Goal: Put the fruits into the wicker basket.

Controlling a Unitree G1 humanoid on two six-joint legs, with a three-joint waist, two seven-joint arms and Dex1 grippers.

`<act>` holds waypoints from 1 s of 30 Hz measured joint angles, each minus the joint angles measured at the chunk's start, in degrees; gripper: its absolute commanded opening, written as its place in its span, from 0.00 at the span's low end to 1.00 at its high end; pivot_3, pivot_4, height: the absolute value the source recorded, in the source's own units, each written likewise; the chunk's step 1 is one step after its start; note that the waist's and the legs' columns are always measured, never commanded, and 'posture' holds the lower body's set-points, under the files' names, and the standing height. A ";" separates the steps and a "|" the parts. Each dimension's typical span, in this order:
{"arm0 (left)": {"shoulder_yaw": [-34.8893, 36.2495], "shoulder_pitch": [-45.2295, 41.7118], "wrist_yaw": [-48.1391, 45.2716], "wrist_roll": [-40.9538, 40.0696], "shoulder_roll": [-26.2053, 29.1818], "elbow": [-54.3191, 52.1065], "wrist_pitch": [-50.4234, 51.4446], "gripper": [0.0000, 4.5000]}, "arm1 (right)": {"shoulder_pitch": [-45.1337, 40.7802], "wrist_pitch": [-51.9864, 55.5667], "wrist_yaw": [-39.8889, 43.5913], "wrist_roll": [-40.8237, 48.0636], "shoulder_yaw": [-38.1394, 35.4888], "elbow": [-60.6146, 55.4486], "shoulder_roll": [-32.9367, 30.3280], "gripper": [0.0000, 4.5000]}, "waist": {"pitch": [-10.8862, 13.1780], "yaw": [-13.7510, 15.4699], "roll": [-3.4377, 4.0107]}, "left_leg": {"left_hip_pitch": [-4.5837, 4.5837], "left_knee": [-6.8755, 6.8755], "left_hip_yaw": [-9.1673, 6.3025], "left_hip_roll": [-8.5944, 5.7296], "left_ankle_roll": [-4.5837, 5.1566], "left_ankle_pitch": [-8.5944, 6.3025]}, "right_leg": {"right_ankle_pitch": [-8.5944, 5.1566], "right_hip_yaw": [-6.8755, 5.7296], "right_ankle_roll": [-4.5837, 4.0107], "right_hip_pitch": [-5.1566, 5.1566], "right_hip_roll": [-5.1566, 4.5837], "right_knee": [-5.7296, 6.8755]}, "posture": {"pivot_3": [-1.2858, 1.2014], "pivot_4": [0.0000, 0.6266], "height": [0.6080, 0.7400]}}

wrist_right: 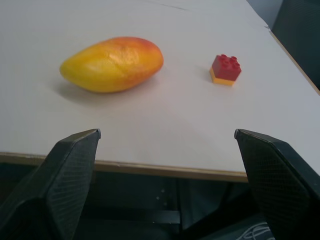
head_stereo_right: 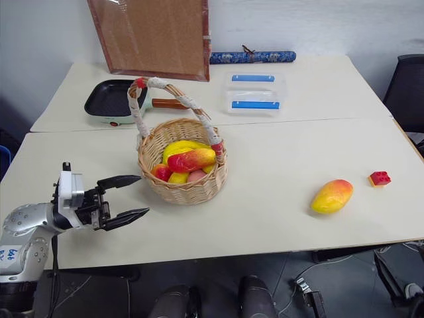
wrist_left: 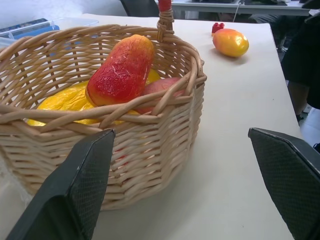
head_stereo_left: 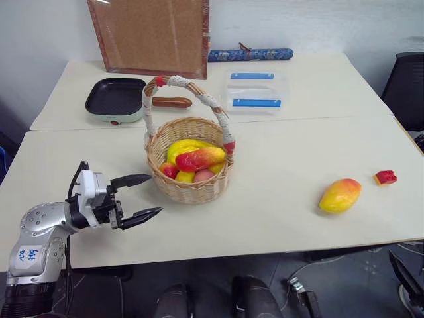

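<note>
The wicker basket (head_stereo_left: 192, 189) stands left of centre on the near table, its arched handle wrapped in white cord. One mango (head_stereo_left: 199, 159), red at one end, lies on top inside it among smaller yellow and pink fruits. A second mango (head_stereo_left: 340, 195) lies on the bare table toward the right. My left gripper (head_stereo_left: 156, 193) is open and level, just left of the basket, with nothing between its fingers. In the right wrist view my right gripper (wrist_right: 167, 132) is open at the table's front edge, facing the second mango (wrist_right: 112, 63).
A small red cube (head_stereo_left: 385, 177) sits just right of the loose mango. On the far table are a black square pan (head_stereo_left: 116, 96), a clear box with blue strips (head_stereo_left: 255, 93), a cork board (head_stereo_left: 152, 33) and a blue roll (head_stereo_left: 250, 54). A black chair (head_stereo_left: 407, 86) stands at the right.
</note>
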 measured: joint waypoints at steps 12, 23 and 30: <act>-0.03 3.05 3.57 -1.47 -1.66 -4.73 0.79 1.00 | -35.19 57.17 -38.78 38.88 2.15 20.75 -29.22 1.00 | 0.00 1.03 -0.02 | -0.40 0.17 0.09 -0.07 0.13 0.13 | 0.02 0.00 0.02 -0.27 0.14 -0.05 | 0.52 0.24 1.00; 4.35 7.83 6.70 -2.93 -0.27 -10.37 3.26 1.00 | -60.91 69.80 -42.19 31.92 18.76 35.01 -27.28 1.00 | -0.17 1.24 -0.27 | -0.56 0.49 0.05 -0.08 0.29 0.16 | 0.10 -0.04 0.18 -0.21 0.14 -0.08 | 0.52 0.24 1.00; 6.03 8.62 8.05 -3.64 0.16 -11.84 3.36 1.00 | -70.85 76.56 -39.33 26.24 24.07 40.45 -21.58 0.61 | -0.29 1.24 -0.44 | -0.61 0.51 0.03 -0.07 0.31 0.14 | 0.11 -0.06 0.17 -0.22 0.10 -0.10 | 0.52 0.24 1.00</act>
